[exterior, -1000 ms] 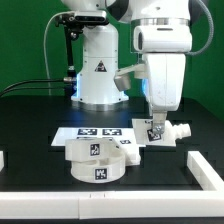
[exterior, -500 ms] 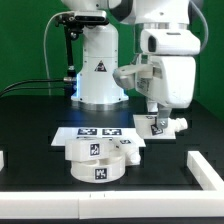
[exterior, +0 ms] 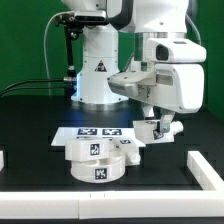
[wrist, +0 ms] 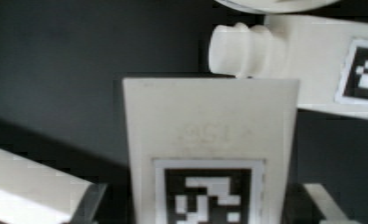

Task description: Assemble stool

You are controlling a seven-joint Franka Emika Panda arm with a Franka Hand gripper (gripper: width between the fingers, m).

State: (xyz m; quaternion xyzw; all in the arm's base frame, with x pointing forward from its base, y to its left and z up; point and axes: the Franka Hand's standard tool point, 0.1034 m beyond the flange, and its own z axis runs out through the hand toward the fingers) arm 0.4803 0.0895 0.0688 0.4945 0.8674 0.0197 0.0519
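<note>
Stool kit on a black table. One round seat lies in the foreground toward the exterior view's left. It carries a square tag on its front edge, and a further tagged white piece sits on top of it; whether that piece is a leg cannot be told. One leg can be counted with certainty. It is in the gripper, toward the exterior view's right of the seat and apart from it. The piece on top of the seat has its ribbed end and a tag showing in the wrist view.

One marker board lies flat behind the seat, between it and the robot base. Three white bars border the work area, one across the front, one at the exterior view's right and one at its left edge. A green backdrop closes the scene. A gripper finger hides a small part of the held leg from the exterior camera.

The arm reaches down from above with the wrist tilted. The claw is clamped on the leg, which fills the middle of the wrist view, tag facing the camera.
</note>
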